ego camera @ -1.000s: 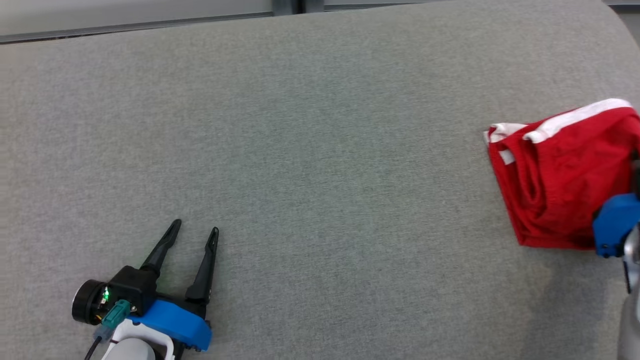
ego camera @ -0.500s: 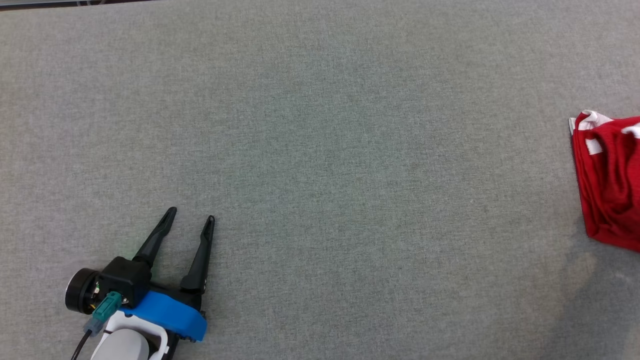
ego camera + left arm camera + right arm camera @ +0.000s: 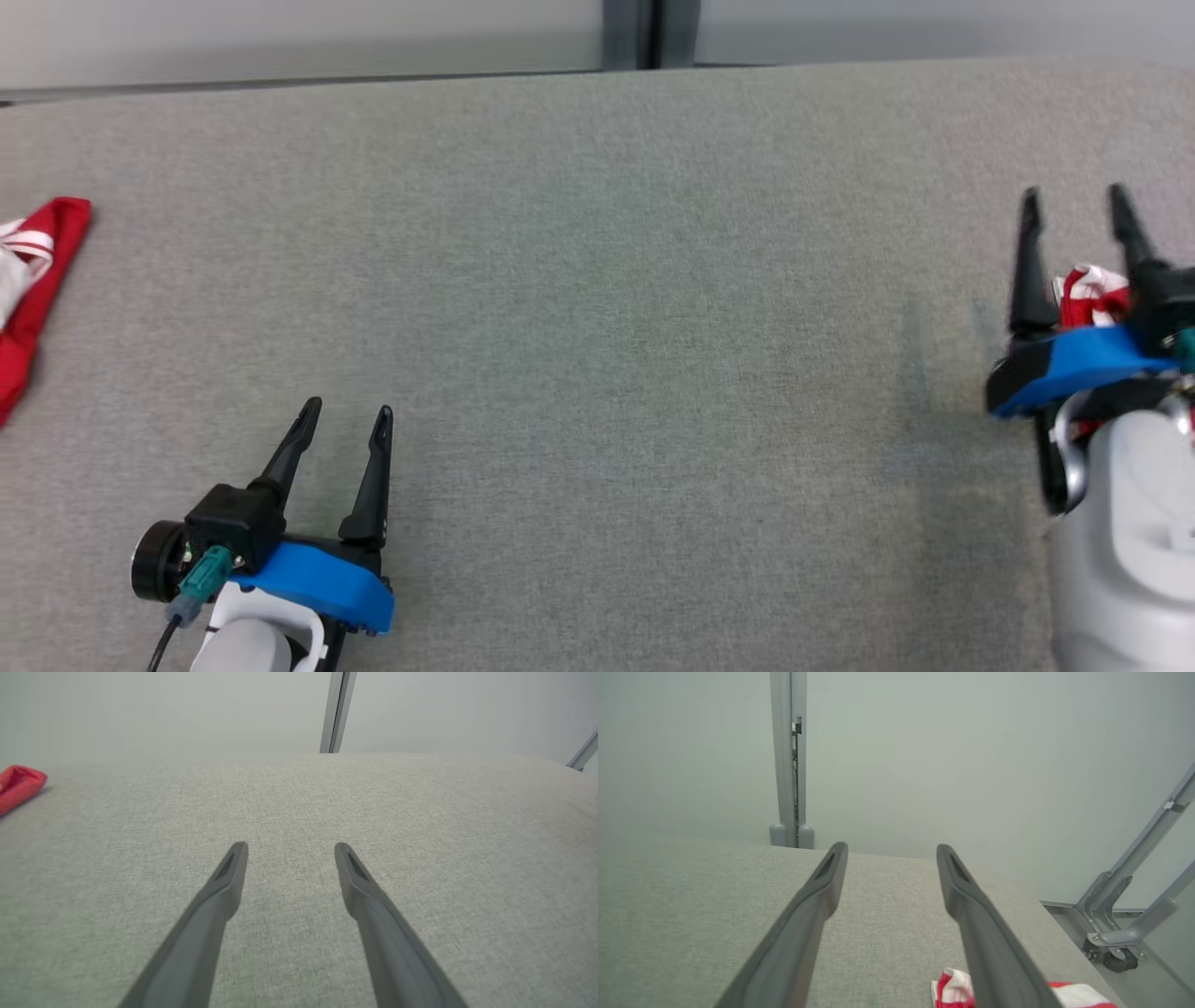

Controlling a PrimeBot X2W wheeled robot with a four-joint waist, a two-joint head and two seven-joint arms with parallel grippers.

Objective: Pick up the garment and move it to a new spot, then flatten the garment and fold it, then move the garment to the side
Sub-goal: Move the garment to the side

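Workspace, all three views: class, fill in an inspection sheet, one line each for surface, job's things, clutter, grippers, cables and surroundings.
Surface: grey fabric surface, wide and flat.
Job's things: red and white garment lies at the right edge, beneath the right gripper; another red garment at the left edge.
Clutter: nothing seen.
Grippers: left gripper open, empty; right gripper open, empty.
Cables: dark cable from a teal plug behind the left gripper.
Surroundings: pale wall, grey post; metal frame on a wheel beside the surface.
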